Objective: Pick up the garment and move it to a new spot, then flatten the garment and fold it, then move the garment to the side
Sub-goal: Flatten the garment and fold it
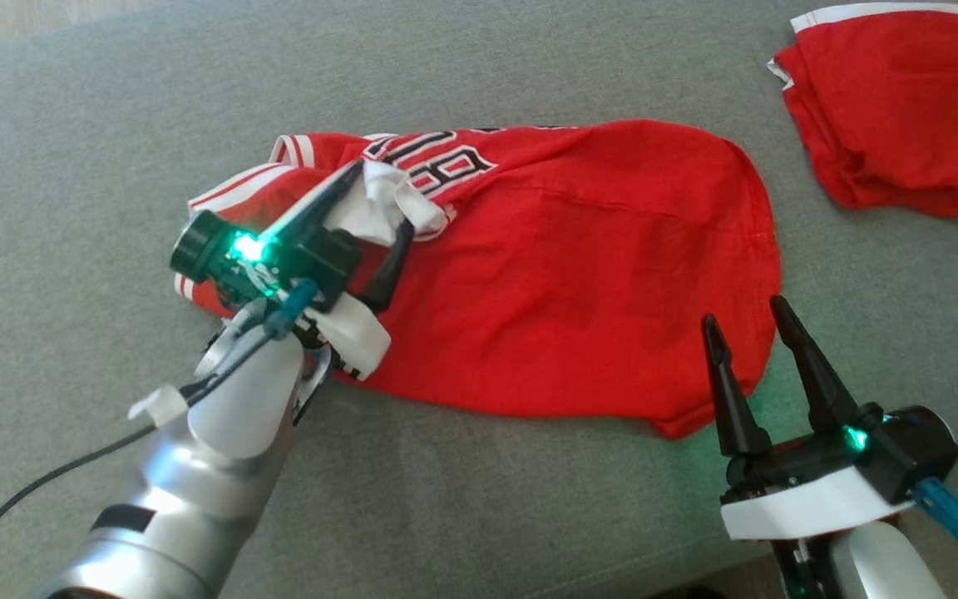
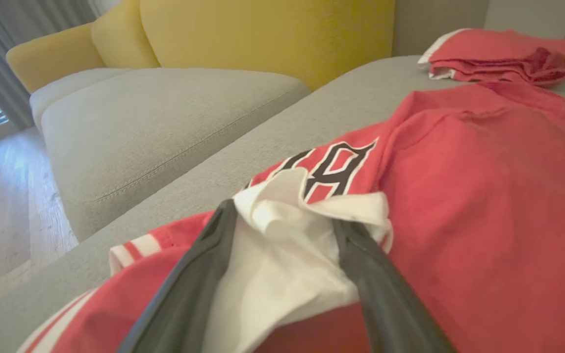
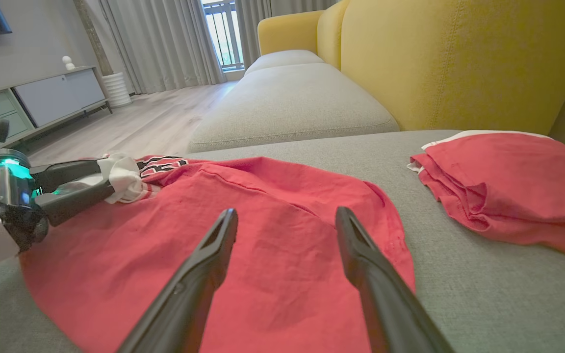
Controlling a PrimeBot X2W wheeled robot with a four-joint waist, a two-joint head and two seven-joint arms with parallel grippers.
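Closest in, the right gripper (image 1: 743,312) hovers with its two dark fingers spread wide and nothing between them, tips over the near hem corner of the red jersey (image 1: 579,291). That reads as an arm staged to take the bottom edge once the other end is secured.

Moving up the cloth: the jersey lies mostly spread across the grey sofa seat (image 1: 71,166), body fairly smooth, hem toward the robot's right, neck and striped sleeves bunched toward its left. So flattening looks like the step in hand, and the crumpled left end is the trouble spot.

That's exactly where the left gripper (image 1: 379,200) is working. Its fingers stand wide too, straddling a rumpled white fold (image 2: 272,274) at the neckline, one finger on each side. The cloth sits between them but is not pinched, a line-up for a grab by the look of it. Just past the fingertips, the black-and-white lettering (image 1: 437,162) is creased, which shows the chest isn't lying flat.

Farther back on the right, a second red garment (image 1: 895,116) rests folded, well apart, likely marking the set-aside spot. Beyond that rise the yellow back cushions (image 2: 263,39).
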